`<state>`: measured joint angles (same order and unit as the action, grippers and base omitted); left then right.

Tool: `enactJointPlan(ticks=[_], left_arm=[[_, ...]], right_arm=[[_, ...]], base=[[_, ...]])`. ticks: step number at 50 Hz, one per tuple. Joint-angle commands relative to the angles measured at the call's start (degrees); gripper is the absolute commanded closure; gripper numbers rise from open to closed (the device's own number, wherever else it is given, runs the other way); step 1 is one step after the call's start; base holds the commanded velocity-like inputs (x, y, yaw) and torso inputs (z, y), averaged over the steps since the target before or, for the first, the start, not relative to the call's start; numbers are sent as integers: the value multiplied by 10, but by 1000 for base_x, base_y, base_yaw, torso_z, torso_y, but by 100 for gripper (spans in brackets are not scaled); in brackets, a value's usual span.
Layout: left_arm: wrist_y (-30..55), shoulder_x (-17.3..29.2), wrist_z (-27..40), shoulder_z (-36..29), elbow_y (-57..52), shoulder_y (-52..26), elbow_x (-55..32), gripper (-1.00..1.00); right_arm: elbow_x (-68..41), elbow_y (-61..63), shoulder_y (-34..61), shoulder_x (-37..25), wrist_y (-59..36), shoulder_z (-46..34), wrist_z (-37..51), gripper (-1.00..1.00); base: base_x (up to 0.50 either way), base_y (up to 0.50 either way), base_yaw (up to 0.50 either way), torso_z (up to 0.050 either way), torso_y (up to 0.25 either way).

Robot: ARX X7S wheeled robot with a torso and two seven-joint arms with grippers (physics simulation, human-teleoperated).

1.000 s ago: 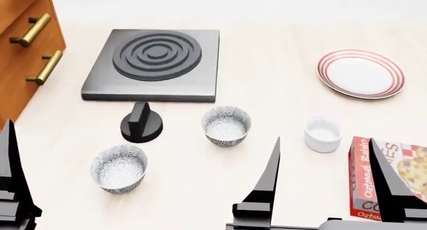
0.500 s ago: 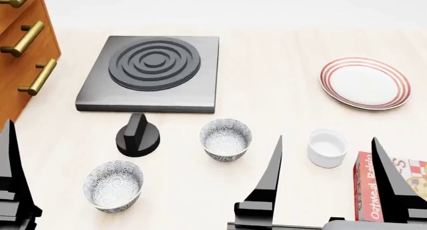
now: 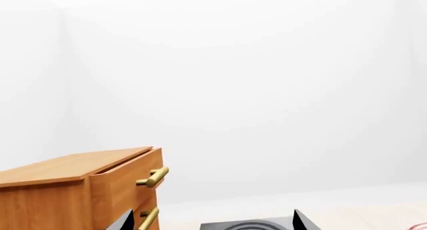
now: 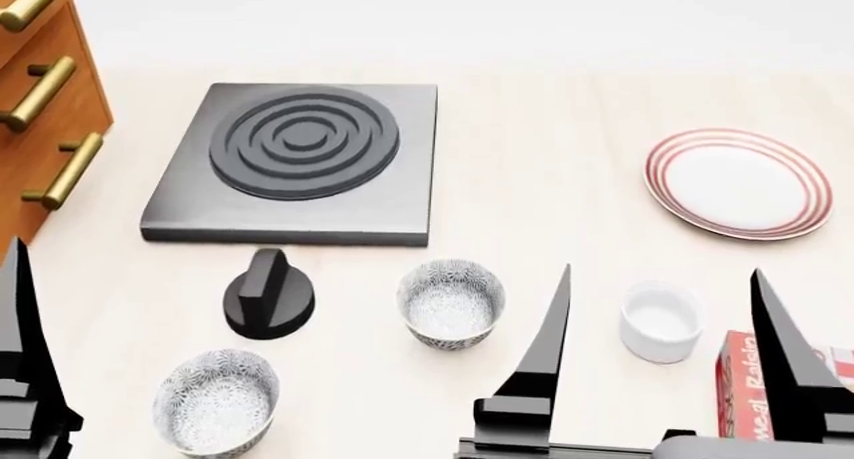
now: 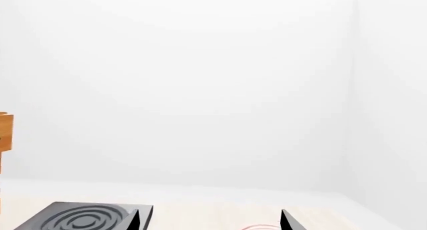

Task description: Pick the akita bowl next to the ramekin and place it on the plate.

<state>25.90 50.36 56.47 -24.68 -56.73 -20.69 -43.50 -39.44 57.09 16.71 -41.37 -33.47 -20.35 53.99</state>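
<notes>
Fingers of the right gripper (image 4: 661,324) stand apart, holding nothing; the left gripper (image 3: 210,221) likewise. Between them lies the akita bowl (image 4: 451,302), empty, left of the empty ramekin (image 4: 659,321). Far right sits the bare plate (image 4: 737,183). A second patterned bowl (image 4: 215,401), knob (image 4: 268,297), burner (image 4: 296,161) and carton (image 4: 750,399) surround them.

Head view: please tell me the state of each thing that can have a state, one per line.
Akita bowl: upright, empty, beside ramekin.
Second patterned bowl: upright, empty.
Ramekin: upright, empty.
Plate: flat, empty.
Drawers: top one slightly open, others closed.
Right end effector: open, holding nothing.
Left end effector: open.
</notes>
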Motion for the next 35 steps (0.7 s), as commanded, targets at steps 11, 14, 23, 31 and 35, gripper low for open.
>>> enactJointPlan(ticks=[11, 14, 23, 31, 35], left_arm=[[-6, 5, 2, -3, 4, -1, 0, -100], [-7, 9, 5, -1, 2, 0, -1, -100], [-9, 11, 6, -3, 2, 2, 1, -100], [-9, 11, 7, -3, 3, -4, -3, -100], [-13, 13, 7, -3, 3, 0, -1, -100]], right_arm=[[-4, 2, 4, -7, 4, -7, 9, -100], [1, -5, 0, -7, 12, -9, 5, -100], [-6, -2, 4, -12, 11, -7, 11, -100], [-14, -1, 13, -13, 6, -7, 15, -100], [-17, 5, 12, -17, 6, -6, 20, -100]], base=[[107, 0, 0, 0, 0], [105, 0, 0, 0, 0], [109, 0, 0, 0, 0], [105, 0, 0, 0, 2], [105, 0, 0, 0, 0]])
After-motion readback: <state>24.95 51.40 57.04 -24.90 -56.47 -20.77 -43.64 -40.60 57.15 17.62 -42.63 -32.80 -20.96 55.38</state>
